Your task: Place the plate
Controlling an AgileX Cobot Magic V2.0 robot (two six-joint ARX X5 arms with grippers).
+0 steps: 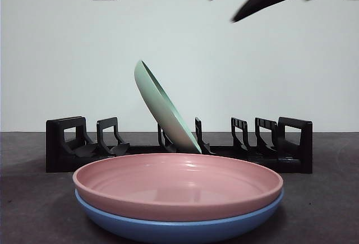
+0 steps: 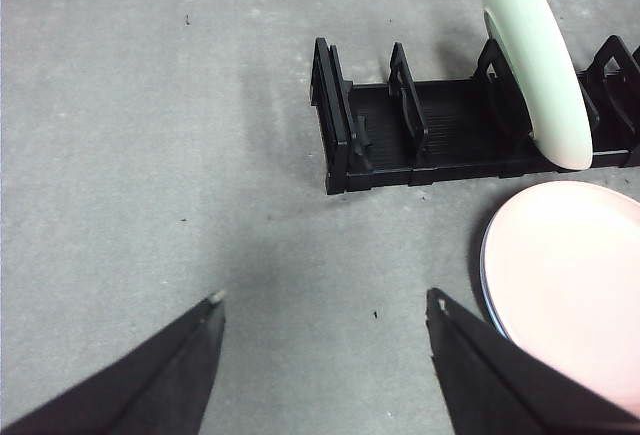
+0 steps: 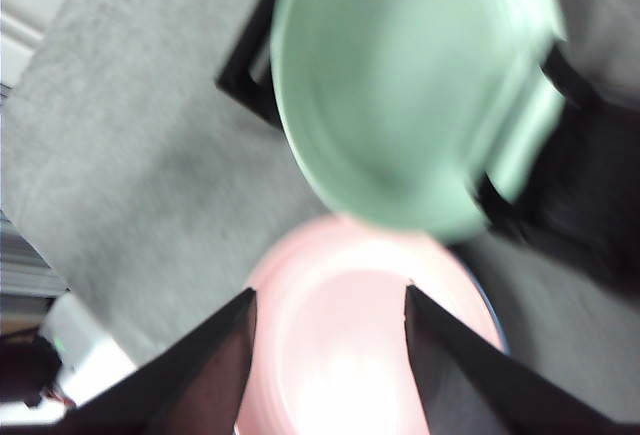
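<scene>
Your right gripper (image 3: 330,305) hangs spread and empty above the pink plate (image 1: 178,185); the green plate (image 1: 165,109) leans racked. Next, descend and grip pink's rim.

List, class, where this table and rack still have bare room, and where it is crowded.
Free: the rack slots either side of the leaning green plate, and bare table beyond the rack's end, below the open left gripper. Crowded: in front of the rack, where the pink plate sits on the blue plate.
</scene>
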